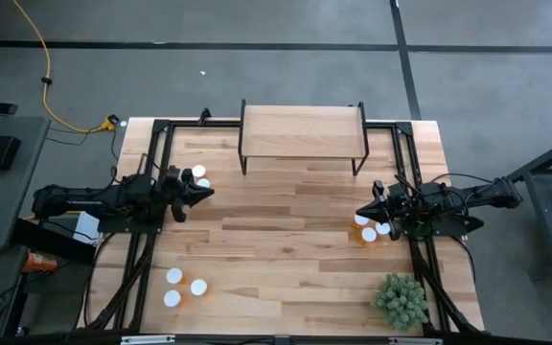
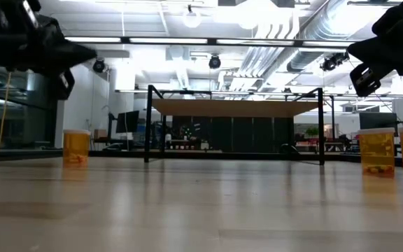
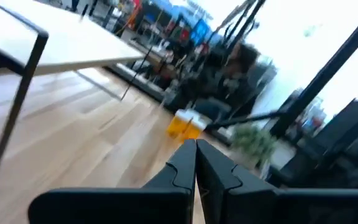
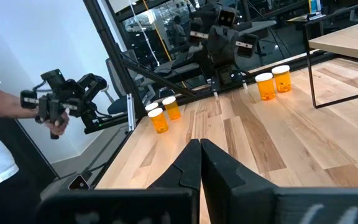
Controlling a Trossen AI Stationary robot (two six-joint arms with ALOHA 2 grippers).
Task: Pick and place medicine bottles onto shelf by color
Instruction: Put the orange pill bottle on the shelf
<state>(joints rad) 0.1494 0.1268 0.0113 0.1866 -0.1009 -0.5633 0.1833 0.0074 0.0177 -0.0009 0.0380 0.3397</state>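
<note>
small amber pill bottles (image 1: 370, 231) sit beside your right gripper (image 1: 362, 212); both grippers' jaws are together, so descending shut topples them.

Shelf (image 1: 303, 129) at top centre of the high view. Two bottles (image 1: 199, 176) at left beside left gripper (image 1: 204, 193); three (image 1: 370, 230) at right under right gripper (image 1: 364, 211); three (image 1: 184, 287) at lower left. Plant (image 1: 401, 300) at lower right.

- Grey floor (image 1: 257, 77) crossed by dark lines, upper frame.
- Yellow cable (image 1: 51, 86) at upper left.
- Ceiling ducts (image 2: 285, 35) and bright lights above.
- Green plant (image 1: 401, 300) at lower right.
</note>
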